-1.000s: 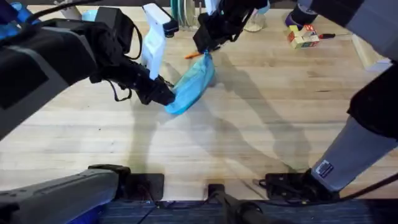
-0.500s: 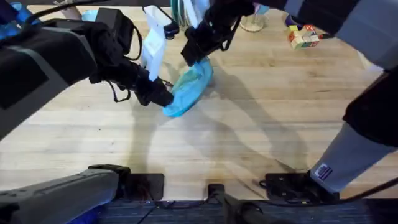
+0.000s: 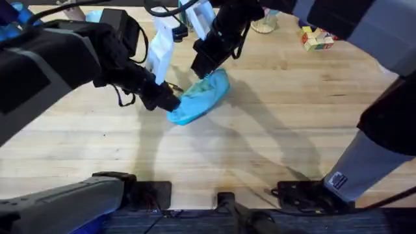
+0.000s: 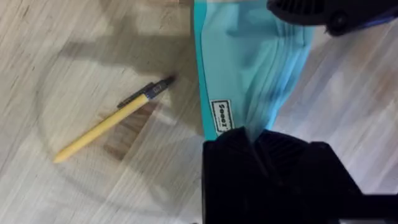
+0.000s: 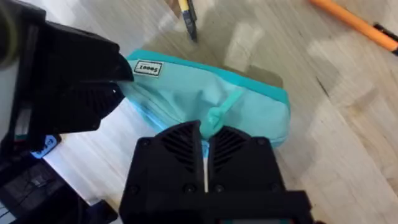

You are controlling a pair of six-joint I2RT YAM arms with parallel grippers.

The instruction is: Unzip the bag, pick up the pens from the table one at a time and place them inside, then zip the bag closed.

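Left gripper (image 3: 170,103) clenched on turquoise pouch (image 3: 201,97) end at 9 o'clock, anchoring it. Right gripper (image 3: 203,67) pinched on zip tab at 12 o'clock, pulling. Yellow pen (image 4: 109,121) on table (image 3: 273,130) beside pouch.

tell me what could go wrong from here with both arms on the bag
The left gripper clamps one end of the bag while the right gripper grips the zip tab, so the pull may slip free or the pouch may bunch. The yellow pen and orange pen lie beside it and could get knocked away.
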